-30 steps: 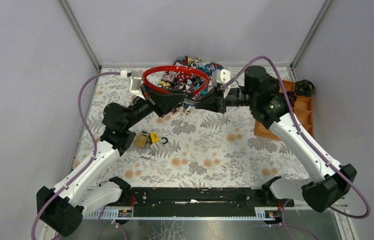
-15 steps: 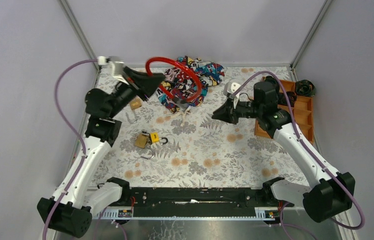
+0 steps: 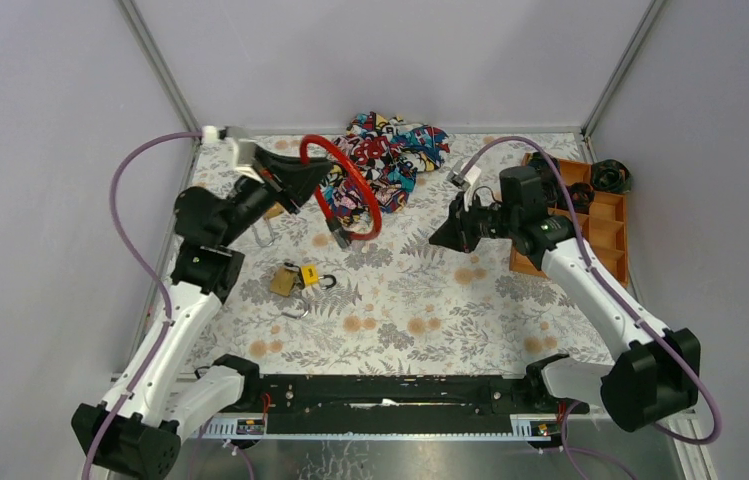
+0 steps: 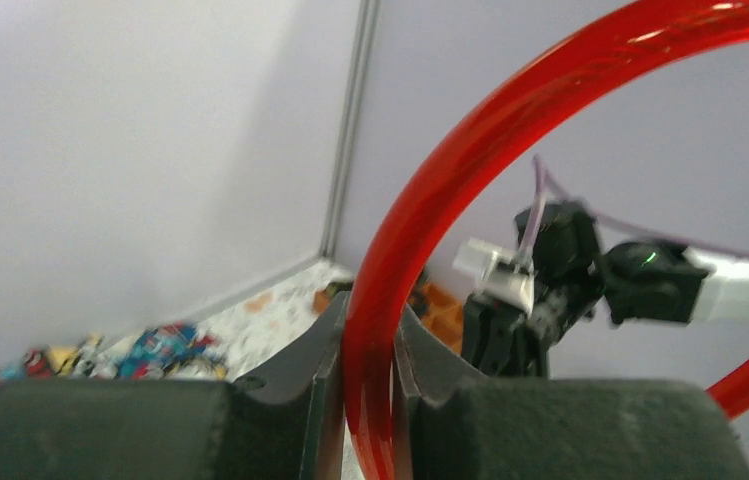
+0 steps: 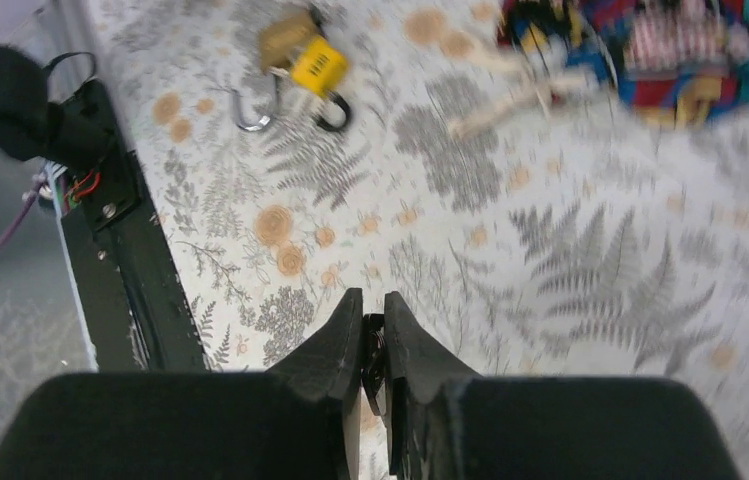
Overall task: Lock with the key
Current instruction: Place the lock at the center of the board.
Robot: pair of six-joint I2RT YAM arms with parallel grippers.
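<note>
Cable (image 3: 352, 190), a red loop, hangs in the upper middle of the top view. The left gripper (image 3: 302, 178) has its jaws closed on the tube. The dark head (image 3: 339, 238) dangles at the loop's low end, above the table. The right gripper (image 3: 442, 238), right of centre, is closed on what looks like the key (image 5: 374, 362), though little of it shows. 2 padlocks (image 3: 296, 279) lie lower left of centre, apart from both arms. The step in hand looks like taking the key away from the head and setting the loop down. It should go best if the left arm lowers the loop to the table and lets go. Meanwhile keep the key clear, off to the right.
</note>
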